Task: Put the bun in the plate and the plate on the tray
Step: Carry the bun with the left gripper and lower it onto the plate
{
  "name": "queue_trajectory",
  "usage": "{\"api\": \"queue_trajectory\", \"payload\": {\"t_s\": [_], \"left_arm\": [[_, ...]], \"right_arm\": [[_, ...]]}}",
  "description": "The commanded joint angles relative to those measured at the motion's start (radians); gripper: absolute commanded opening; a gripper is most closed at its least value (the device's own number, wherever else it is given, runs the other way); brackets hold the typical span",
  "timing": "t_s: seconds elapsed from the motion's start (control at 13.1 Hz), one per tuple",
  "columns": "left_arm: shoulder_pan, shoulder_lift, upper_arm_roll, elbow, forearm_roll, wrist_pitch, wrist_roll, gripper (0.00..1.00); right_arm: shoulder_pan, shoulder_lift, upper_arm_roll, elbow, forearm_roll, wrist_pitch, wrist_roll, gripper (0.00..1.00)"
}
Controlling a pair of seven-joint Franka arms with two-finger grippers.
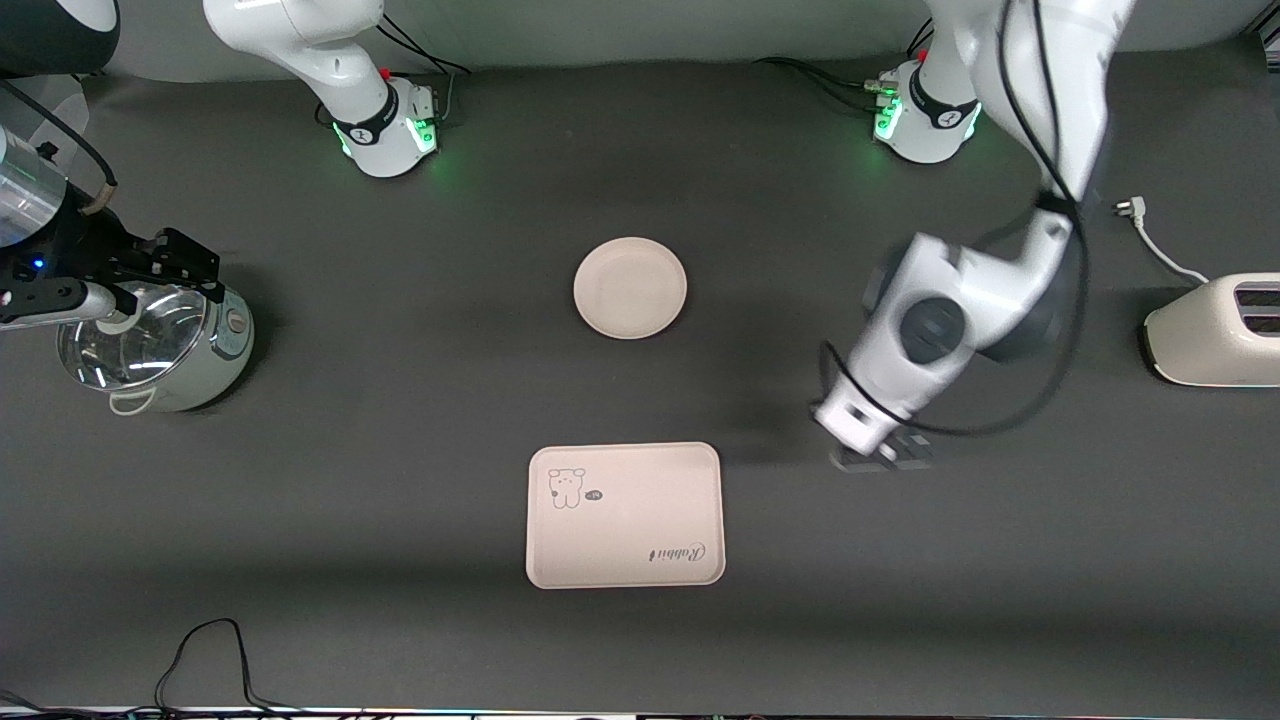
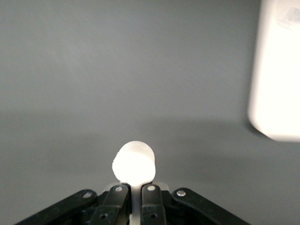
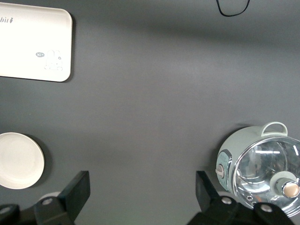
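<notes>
The bun, a small smooth white lump, sits pinched between the tips of my left gripper, which is shut on it. In the front view that left gripper is low over the dark table, beside the tray toward the left arm's end, and the hand hides the bun. The round cream plate lies bare, farther from the front camera than the tray. My right gripper stands open and holds nothing, waiting above the pot. The right wrist view also shows the tray and the plate.
A pale green pot with a glass lid stands at the right arm's end. A white toaster with its cord and plug sits at the left arm's end. A black cable loops near the front edge.
</notes>
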Motion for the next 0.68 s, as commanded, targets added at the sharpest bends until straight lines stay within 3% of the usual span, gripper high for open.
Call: {"api": "queue_trajectory", "payload": {"t_s": [0.0,0.3,0.61], "left_arm": [[-0.204,-0.095,0.015,-0.023,-0.005,-0.063,-0.281,0.07],[-0.426,0.031,0.011,-0.015,0.006,0.148,-0.552,0.08],[-0.470,0.197,0.011,-0.014,0.012,0.352,-0.579,0.10]], "right_arm": [[0.013,0.002,0.002,-0.008,-0.011,-0.008,0.001,1.00],[0.059,-0.029,0.001,-0.104,-0.002,-0.008,0.003,1.00],[0.064,-0.066,-0.005,-0.242,0.190,0.019,0.020,1.00]]}}
